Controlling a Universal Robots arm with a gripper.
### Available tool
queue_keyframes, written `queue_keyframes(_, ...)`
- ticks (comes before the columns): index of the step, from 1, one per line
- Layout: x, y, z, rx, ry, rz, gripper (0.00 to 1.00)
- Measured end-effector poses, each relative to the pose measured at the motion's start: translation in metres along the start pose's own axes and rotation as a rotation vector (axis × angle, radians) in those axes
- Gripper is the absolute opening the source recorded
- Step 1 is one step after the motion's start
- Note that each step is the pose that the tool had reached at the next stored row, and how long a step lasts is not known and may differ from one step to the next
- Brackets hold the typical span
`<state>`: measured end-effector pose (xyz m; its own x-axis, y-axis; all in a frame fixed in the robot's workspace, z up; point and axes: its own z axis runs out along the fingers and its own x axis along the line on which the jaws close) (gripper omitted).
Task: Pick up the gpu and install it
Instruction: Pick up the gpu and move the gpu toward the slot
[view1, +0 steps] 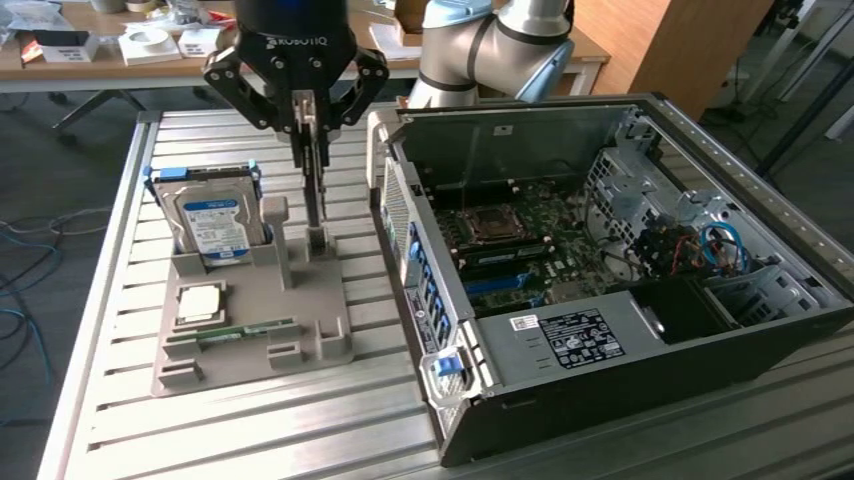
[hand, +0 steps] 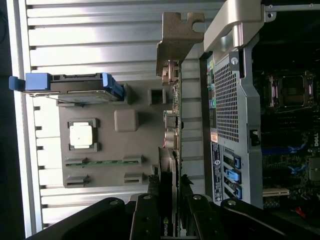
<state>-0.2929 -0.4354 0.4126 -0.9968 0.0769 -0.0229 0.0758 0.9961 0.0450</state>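
End effector (hand: 170, 202) clamped on gpu (hand: 171, 120), card seen edge-on, silver bracket at far end. Under it: grey holder (hand: 125, 150) w/ hard drive (hand: 70, 85) in blue caddy, CPU chip (hand: 82, 135), RAM stick (hand: 102, 162). Open PC case (hand: 230, 100) just beside gpu, on slatted table (hand: 100, 35).

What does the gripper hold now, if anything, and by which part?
The gripper holds the thin gpu card with the silver end bracket; its fingers pinch the card's two flat faces near its upper edge.
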Motion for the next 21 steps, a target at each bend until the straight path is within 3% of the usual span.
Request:
queue_keyframes(11, -0.014, 0.0011, 0.0003, 0.0000, 0.0001, 0.000, 0.27)
queue_keyframes(21, -0.034, 0.0026, 0.0009, 0.0000, 0.0000, 0.000, 0.27)
